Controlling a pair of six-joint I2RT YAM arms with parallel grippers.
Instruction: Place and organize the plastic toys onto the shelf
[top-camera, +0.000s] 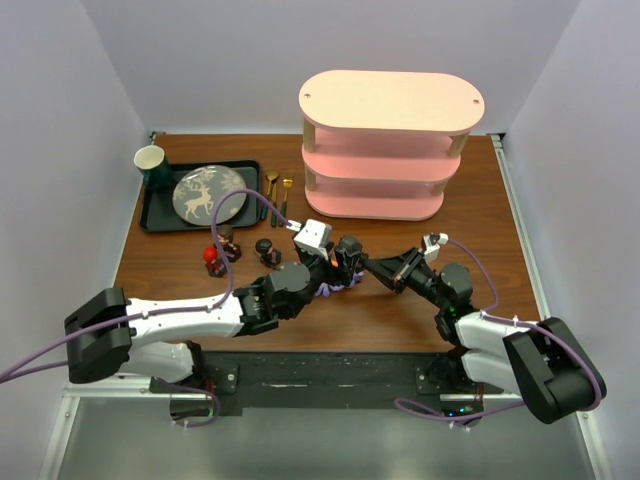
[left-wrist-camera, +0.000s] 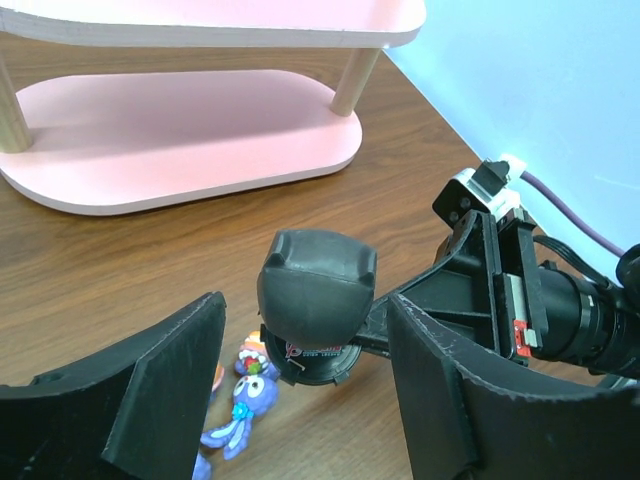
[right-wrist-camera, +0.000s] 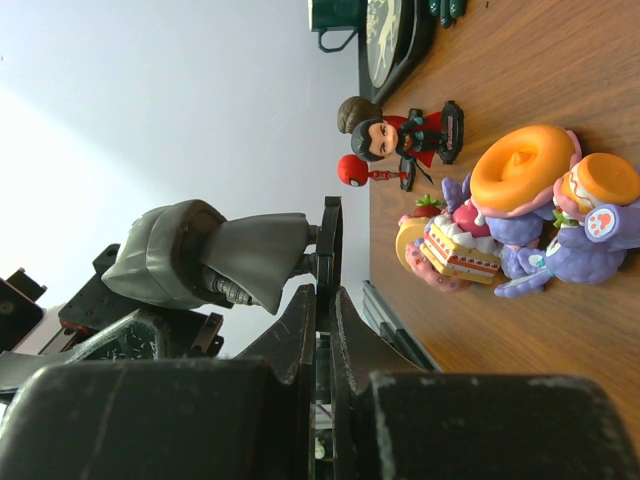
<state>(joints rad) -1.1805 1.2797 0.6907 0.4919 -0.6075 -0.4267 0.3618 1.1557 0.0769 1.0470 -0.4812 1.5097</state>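
Right gripper (right-wrist-camera: 325, 300): you have it clenched on the thin black disc base of a dark figurine (left-wrist-camera: 317, 285), which sits roughly upright and clear of the table (top-camera: 490, 230).
Left gripper (left-wrist-camera: 305, 320): its jaws are spread, one finger on each side of the figurine's hooded head. A gap shows on both sides, so this gripper grasps nothing.
Held toy's place: it hangs over the wood in front of the shelf (top-camera: 392, 100), well above the bottom tier and not on any tier.
Shelf edge: the rounded front rim of the lowest tier lies near, just beyond both grippers.
Under the grippers: purple bunny toys (right-wrist-camera: 570, 240) and a pink cake toy (right-wrist-camera: 455, 245) lie bunched together, touching, on the wood below the held figurine.
Beyond your left arm: two standing dark figurines (top-camera: 228, 243) and a small red toy (top-camera: 212, 260) stand near the arm's cable.
Far left: the black tray (top-camera: 160, 215) carries a plate (top-camera: 205, 192) and a green mug (top-camera: 150, 160). The gold spoons (top-camera: 278, 190) lie just beside its right rim, between tray and shelf.
Open room: you have bare wood in the strip between shelf front and grippers, and more from the right arm out to the table's right edge.
Limits: pale walls close the left, far and right sides, and the shelf's back stands near the far wall.
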